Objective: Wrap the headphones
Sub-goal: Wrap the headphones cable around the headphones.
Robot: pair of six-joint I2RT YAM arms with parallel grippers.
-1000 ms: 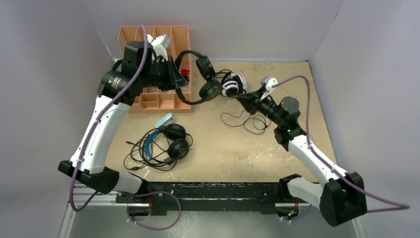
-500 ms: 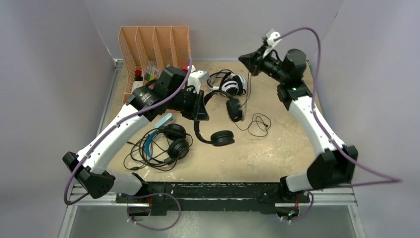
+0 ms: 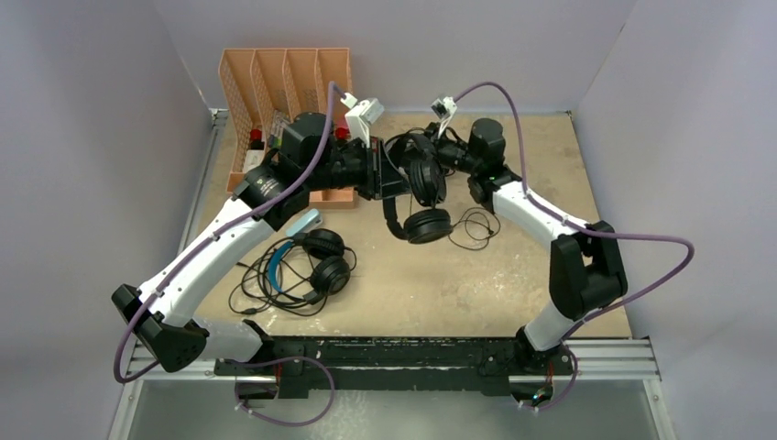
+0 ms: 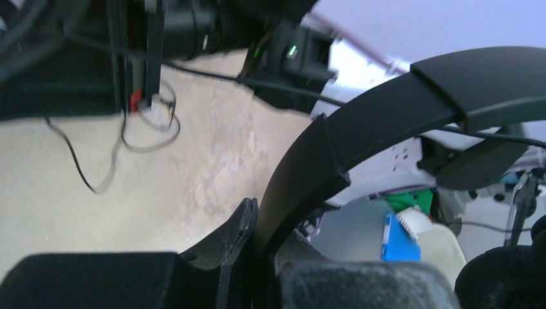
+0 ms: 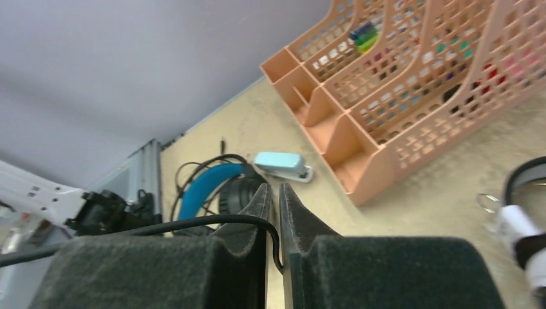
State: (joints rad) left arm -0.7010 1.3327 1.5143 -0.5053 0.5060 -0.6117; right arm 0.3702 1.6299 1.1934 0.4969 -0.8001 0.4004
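My left gripper (image 3: 383,176) is shut on the headband (image 4: 309,167) of the slim all-black headset (image 3: 427,225) and holds it above the table, ear cups hanging. In the left wrist view, the left gripper (image 4: 257,215) pinches the band. My right gripper (image 3: 423,151) is close behind that headset. In its wrist view, the right gripper (image 5: 275,193) is shut on a thin black cable (image 5: 193,223). The blue-headband headset (image 3: 307,261) lies at front left with its tangled cable, and shows in the right wrist view (image 5: 209,187). The white-and-black headset is hidden behind the grippers in the top view.
An orange mesh file organizer (image 3: 275,73) stands at the back left and shows in the right wrist view (image 5: 412,84). A light blue stapler (image 3: 304,222) lies beside the blue headset. Loose black cable (image 3: 472,229) loops on the table right of the hanging ear cup.
My left gripper held the black headset off the table and moved it toward the front right. My right arm swung left, close to the headset.
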